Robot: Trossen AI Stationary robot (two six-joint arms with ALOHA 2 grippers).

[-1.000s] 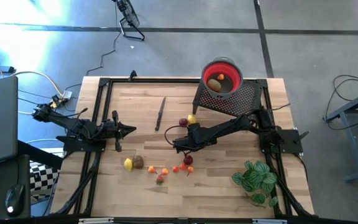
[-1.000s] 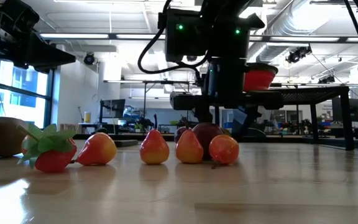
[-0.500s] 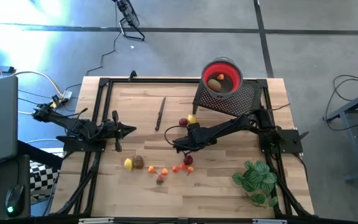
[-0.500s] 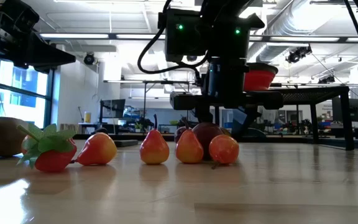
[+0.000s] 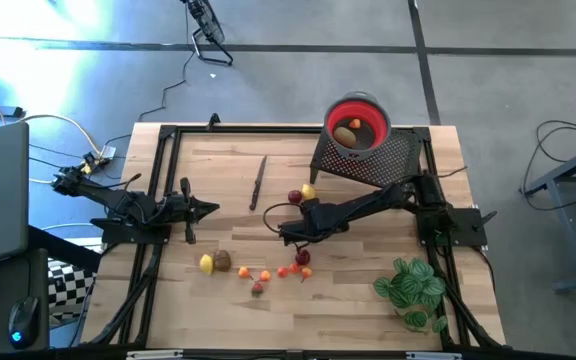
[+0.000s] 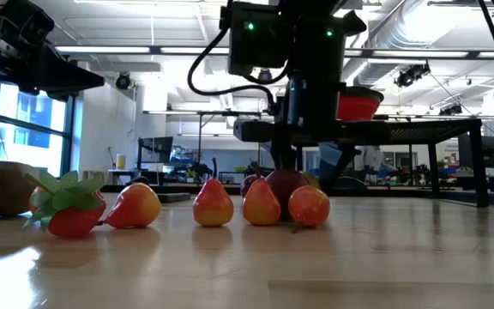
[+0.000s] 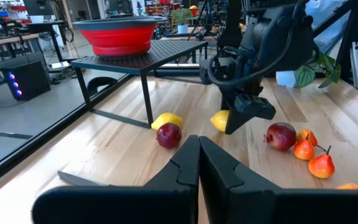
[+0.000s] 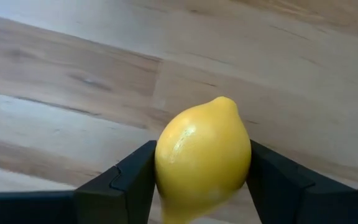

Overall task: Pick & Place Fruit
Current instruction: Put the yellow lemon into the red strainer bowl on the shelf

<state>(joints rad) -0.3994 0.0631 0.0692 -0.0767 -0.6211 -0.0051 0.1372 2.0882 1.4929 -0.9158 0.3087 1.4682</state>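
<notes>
**Right fingers clamped on a lemon above the desk; left arm idle, fingers pressed together.**

High view: the right gripper [image 5: 290, 232] sits over mid-desk; the row of small fruit [image 5: 258, 270] lies just beyond its fingers, the red bowl [image 5: 357, 122] well behind on its mesh stand [image 5: 388, 160]. Low view: the pears [image 6: 213, 204] and the strawberry [image 6: 71, 210] rest on the desk [image 6: 316, 266], below and in front of the right fingers. Left wrist view: the left gripper [image 7: 198, 163] shows its fingers touching, holding nothing. Right wrist view: the lemon [image 8: 202, 158] fills the gap between both fingers [image 8: 120, 183], held across its middle. Judgement: the lemon looks light, rigid and smooth-skinned, liable to slip; holding across its widest girth is sound.
</notes>
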